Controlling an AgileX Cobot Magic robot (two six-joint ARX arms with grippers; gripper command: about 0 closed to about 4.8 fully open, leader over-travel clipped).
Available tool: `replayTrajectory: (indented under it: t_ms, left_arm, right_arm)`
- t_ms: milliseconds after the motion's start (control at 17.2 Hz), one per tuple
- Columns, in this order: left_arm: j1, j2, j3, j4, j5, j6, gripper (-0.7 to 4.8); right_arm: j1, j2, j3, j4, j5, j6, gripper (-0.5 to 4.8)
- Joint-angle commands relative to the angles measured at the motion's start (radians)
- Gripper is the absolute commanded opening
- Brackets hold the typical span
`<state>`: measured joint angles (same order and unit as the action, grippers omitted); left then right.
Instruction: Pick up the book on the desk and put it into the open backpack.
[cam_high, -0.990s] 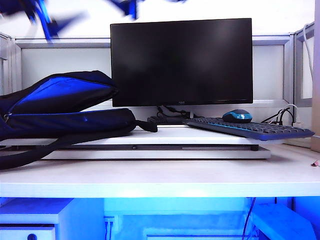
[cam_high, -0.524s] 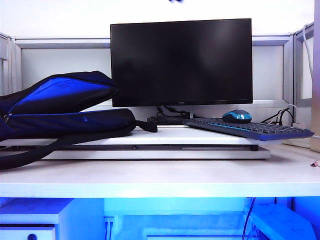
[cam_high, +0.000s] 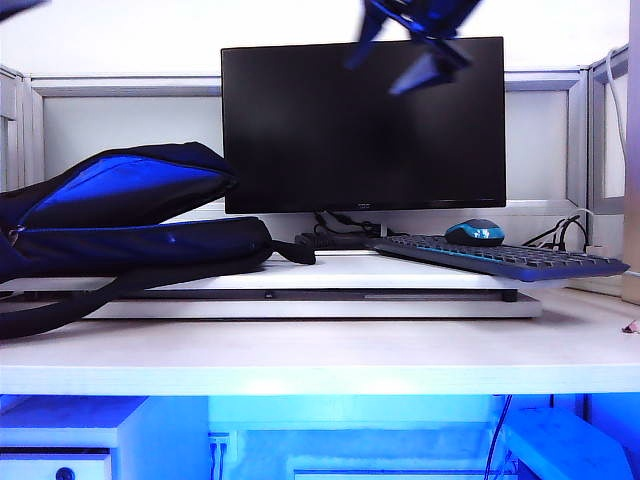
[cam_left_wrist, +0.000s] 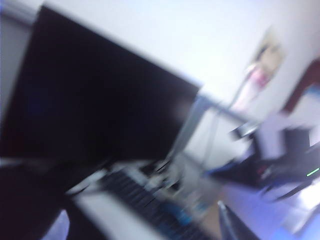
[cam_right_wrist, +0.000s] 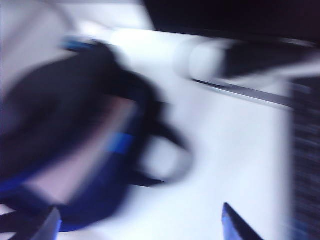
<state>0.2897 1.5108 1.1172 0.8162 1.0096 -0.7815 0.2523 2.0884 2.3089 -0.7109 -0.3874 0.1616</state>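
Observation:
The black backpack (cam_high: 120, 215) with blue lining lies open on the left, on the desk (cam_high: 320, 355). The right wrist view shows the backpack (cam_right_wrist: 65, 125) from above, heavily blurred. A pale pinkish patch (cam_right_wrist: 85, 145) lies in its mouth, and I cannot tell whether it is the book. The book shows nowhere else. My right gripper (cam_high: 420, 45) is a blue blur high in front of the monitor's top edge. Its fingers (cam_right_wrist: 235, 222) stand wide apart, so it (cam_right_wrist: 142, 225) is open and empty. My left gripper (cam_left_wrist: 142, 227) is open too, looking across the keyboard.
A black monitor (cam_high: 362, 125) stands at the back. A dark keyboard (cam_high: 500, 258) and a blue mouse (cam_high: 474, 232) rest on the white raised board (cam_high: 330, 272). Cables (cam_high: 565, 232) run behind them. A blur of the left arm (cam_high: 15, 8) crosses the top left corner.
The arms swing fast. A second ago blue blurs crossed the top left and top middle, then nearly left the view. Now one hangs before the monitor's upper right.

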Motion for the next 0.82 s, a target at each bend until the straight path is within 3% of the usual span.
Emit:
replayTrajectory:
  t_ms: [58,116,291,524,815]
  left_arm:
    - [0.001,-0.063,0.002,-0.259,-0.058,0.261,3.98]
    - [0.001,-0.083,0.002,-0.340,-0.099,0.314,3.98]
    - [-0.001,-0.147,0.002,-0.542,-0.230,0.460,3.95]
    - [-0.044,-0.255,0.002,-0.804,-0.300,0.705,3.94]
    - [-0.052,-0.377,0.002,-0.942,-0.291,0.729,3.93]
  right_arm:
    - [-0.070,-0.080,0.004,0.003,0.079,-0.024,3.89]
    - [-0.093,-0.110,0.004,0.005,0.082,-0.028,3.65]
    - [-0.140,-0.190,0.003,-0.003,0.097,-0.050,3.65]
    - [-0.152,-0.270,0.002,-0.085,0.142,-0.138,3.65]
    - [-0.178,-0.276,-0.034,-0.151,0.134,-0.148,3.65]
